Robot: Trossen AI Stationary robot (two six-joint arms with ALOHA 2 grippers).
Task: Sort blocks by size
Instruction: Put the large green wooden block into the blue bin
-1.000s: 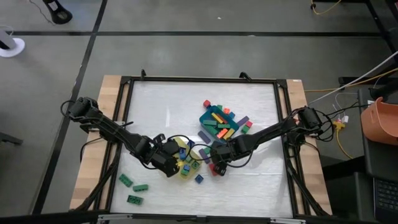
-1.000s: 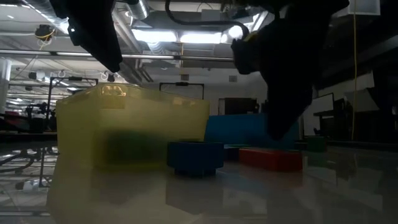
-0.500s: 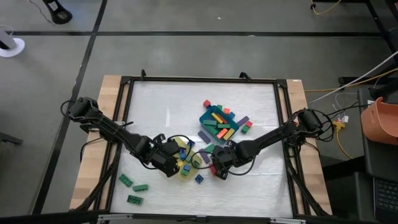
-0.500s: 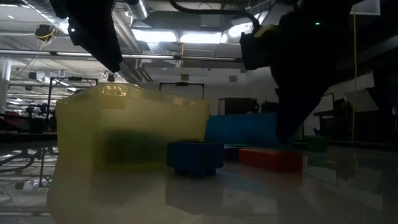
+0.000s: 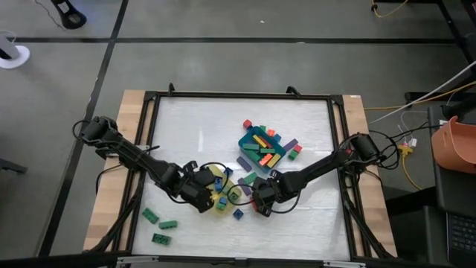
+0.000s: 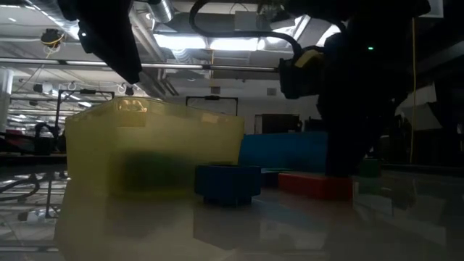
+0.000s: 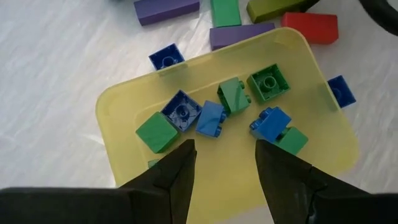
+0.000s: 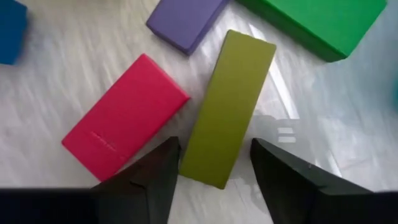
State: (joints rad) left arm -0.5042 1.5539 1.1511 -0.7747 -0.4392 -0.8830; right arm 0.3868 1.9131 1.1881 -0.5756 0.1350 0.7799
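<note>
My right gripper hangs open, pointing down over loose blocks on the table. Its fingers stand on either side of the near end of an olive-green bar, which lies flat; no touch shows. Beside that bar lie a red bar, a purple bar and a green bar. My left gripper is open above the yellow tray, which holds several small blue and green blocks. In the high view the right gripper is just right of the yellow tray.
The teal-blue tray with several long bars stands farther back, with loose blocks around it. Three green blocks lie near the front left corner. A blue block sits near the yellow tray. A black frame rims the table.
My right gripper has sunk toward the table and shifted a little toward the near edge, coming down over the olive-green bar and the red bar. The blocks have not moved.
</note>
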